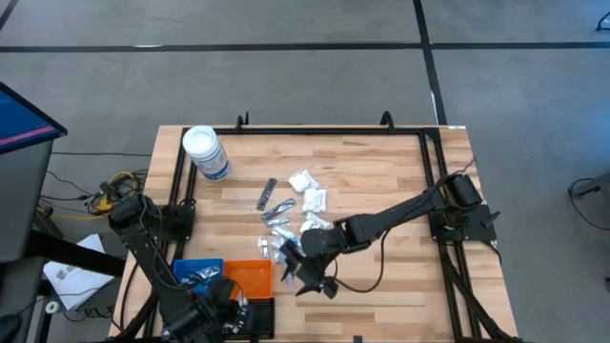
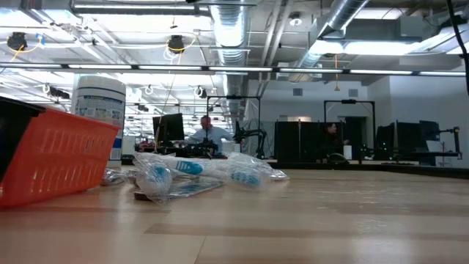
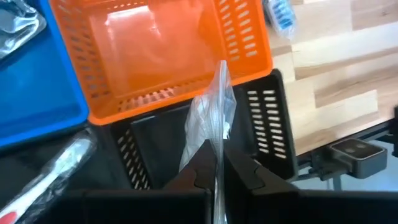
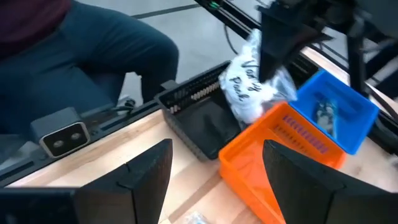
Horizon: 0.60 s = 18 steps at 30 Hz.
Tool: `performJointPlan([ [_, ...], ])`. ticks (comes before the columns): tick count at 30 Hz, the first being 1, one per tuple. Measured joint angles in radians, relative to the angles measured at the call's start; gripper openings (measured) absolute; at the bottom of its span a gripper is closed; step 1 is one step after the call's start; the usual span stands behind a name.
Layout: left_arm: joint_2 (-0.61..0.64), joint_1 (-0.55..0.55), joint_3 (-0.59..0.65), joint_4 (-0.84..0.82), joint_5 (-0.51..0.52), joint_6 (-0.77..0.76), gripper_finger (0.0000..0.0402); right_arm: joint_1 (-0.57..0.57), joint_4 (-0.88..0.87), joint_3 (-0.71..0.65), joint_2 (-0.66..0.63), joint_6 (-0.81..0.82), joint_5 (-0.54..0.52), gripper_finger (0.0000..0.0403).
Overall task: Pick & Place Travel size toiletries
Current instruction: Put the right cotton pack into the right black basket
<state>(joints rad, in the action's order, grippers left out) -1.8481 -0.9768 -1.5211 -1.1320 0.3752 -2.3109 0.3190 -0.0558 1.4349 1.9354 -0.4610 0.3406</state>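
Observation:
My left gripper is shut on a white packet in a clear wrapper, which hangs over the black tray, close to the orange tray. In the high view this gripper is at the table's near left. My right gripper is open with nothing between its fingers, above the table just right of the orange tray. More toiletries lie on the table's middle: white packets and slim wrapped tubes, which also show in the low view. My left gripper pinches the packet's upper edge between its two fingers, coming from above and pointing steeply down. The wrapper runs edge-on between the fingers. The packet hangs below them, clear of the black tray and the table.
The blue tray left of the orange one holds a wrapped item. A large white-lidded white jar lies at the far left. A wrapped white stick shows beside the black tray. A person sits beyond the table's near edge.

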Motion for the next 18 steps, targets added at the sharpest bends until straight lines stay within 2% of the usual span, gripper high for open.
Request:
performJointPlan([
  [11,-0.020,-0.019,0.013,-0.009,-0.030,-0.001,0.0000,-0.006,0.124,-0.001,0.137,0.103,-0.061,0.0244],
  [18,-0.027,-0.021,0.065,0.023,0.003,-0.003,0.0001,0.008,0.137,0.000,0.140,0.122,-0.131,0.0244],
])
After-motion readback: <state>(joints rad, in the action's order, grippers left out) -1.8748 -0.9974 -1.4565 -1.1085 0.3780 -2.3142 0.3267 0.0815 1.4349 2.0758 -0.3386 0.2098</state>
